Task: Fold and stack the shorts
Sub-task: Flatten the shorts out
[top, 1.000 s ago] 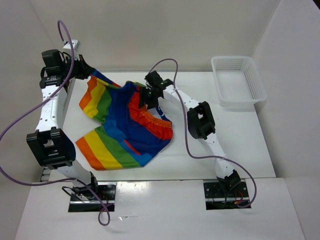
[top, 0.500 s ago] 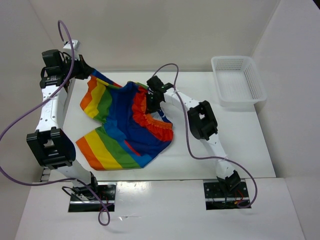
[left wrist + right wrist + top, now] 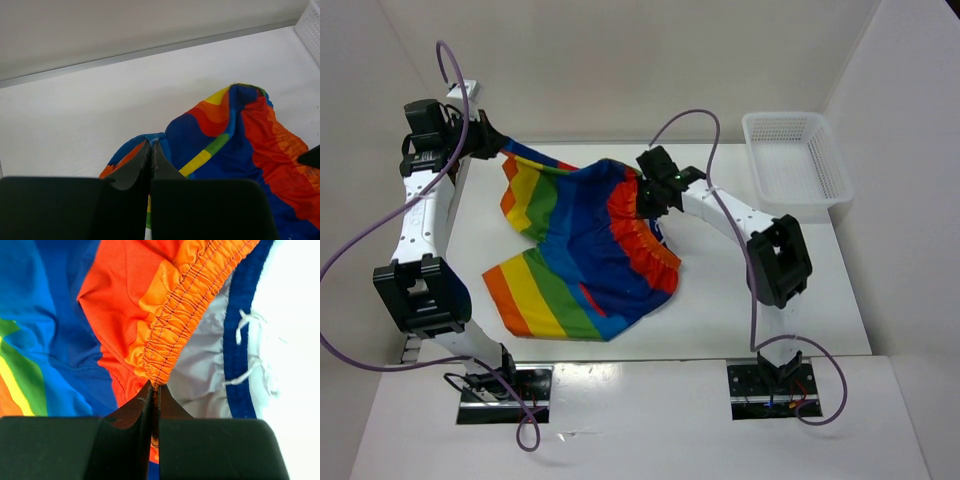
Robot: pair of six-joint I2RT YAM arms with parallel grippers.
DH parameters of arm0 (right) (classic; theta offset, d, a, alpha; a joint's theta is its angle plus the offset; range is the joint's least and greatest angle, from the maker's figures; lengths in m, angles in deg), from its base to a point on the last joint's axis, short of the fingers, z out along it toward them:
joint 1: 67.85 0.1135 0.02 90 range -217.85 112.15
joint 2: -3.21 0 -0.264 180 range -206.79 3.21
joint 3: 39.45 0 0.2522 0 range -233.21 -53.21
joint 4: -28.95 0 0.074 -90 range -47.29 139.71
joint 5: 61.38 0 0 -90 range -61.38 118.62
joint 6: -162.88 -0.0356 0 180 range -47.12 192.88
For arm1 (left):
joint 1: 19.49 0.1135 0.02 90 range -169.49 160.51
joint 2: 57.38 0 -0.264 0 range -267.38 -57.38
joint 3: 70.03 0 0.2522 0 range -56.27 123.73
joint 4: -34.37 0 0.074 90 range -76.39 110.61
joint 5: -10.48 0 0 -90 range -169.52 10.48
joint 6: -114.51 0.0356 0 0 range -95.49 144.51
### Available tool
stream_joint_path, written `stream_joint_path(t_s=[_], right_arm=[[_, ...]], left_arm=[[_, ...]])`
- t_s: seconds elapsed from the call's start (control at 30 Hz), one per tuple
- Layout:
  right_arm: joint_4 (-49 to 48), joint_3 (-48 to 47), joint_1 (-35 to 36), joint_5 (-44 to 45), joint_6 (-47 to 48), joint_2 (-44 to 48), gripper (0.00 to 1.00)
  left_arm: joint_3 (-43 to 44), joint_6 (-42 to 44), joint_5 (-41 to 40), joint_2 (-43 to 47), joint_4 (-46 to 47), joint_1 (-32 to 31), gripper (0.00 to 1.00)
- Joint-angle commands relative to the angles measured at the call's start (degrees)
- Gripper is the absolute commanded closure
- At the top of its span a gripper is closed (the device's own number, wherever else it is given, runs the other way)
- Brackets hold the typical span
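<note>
Shorts [image 3: 585, 245] sprawl well left of the basket [image 3: 756, 165], partly lifted. My left gripper [image 3: 151, 150] is clenched on a leg corner, on the side farthest from the basket. My right gripper [image 3: 153, 390] pinches the orange waistband on the side nearest the basket. I reckon both grips are there to stretch the cloth flat for folding.

The shorts [image 3: 580, 250] are smooth, faintly shiny cloth, waistband puckered, on a matt table [image 3: 710, 300].

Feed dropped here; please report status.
Left gripper shut on rainbow-striped fabric shorts, leg corner. Right gripper shut on their orange elastic waistband. Nothing blocking.
</note>
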Motion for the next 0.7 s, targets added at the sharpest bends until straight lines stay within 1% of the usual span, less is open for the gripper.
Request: stream_joint_path(t_s=[0.0, 0.13, 0.27, 0.33, 0.37, 0.4, 0.43, 0.5, 0.53, 0.6, 0.63, 0.67], right_arm=[[-2.68, 6.53, -0.63, 3.74, -1.72, 3.21, 1.0], [-5.57, 14.7, -2.92, 3.74, -3.57, 3.74, 1.0], [-4.8, 16.65, -3.54, 9.7, -6.46, 3.12, 1.0], [-6.28, 19.36, -5.55, 9.2, -6.47, 4.78, 0.99], [-7.24, 20.08, -6.34, 7.98, -6.47, 5.4, 0.92], [-7.86, 20.08, -6.87, 4.92, -5.78, 5.41, 0.62], [-8.65, 20.08, -7.4, 3.49, -4.9, 5.41, 0.42], [-8.66, 18.78, -7.41, 1.56, -2.96, 6.02, 0.34], [-8.66, 17.89, -7.41, 1.55, -2.96, 6.8, 0.27], [-7.35, 14.66, -8.02, 1.55, -2.43, 7.33, 0.27], [-7.34, 13.68, -9.15, -0.19, -2.43, 7.34, 0.28], [-7.34, 12.88, -9.77, -1.25, -2.43, 7.95, 0.34]], left_arm=[[-0.29, 1.45, 0.76, 0.32, 1.85, -0.02, 1.0], [-0.89, 1.45, 1.37, -0.2, 1.85, -0.02, 1.0], [-1.52, 1.45, 1.9, -0.2, 1.85, -0.02, 1.0], [-1.52, 1.45, 2.42, -0.2, 1.85, -0.02, 1.0], [-2.04, 1.45, 2.43, -0.2, 1.85, -0.02, 1.0], [-2.04, 1.45, 2.43, -0.2, 1.85, -0.02, 1.0], [-2.04, 1.45, 2.43, -0.2, 1.85, -0.02, 1.0], [-2.04, 1.45, 2.96, -0.2, 1.85, -0.02, 1.0], [-2.04, 1.45, 2.96, -0.2, 1.85, -0.02, 1.0], [-2.04, 1.45, 3.56, -0.73, 1.85, -0.02, 1.0], [-2.04, 1.45, 3.57, -0.73, 1.85, -0.54, 1.0], [-2.04, 1.45, 3.57, -0.73, 1.85, -0.55, 1.0]])
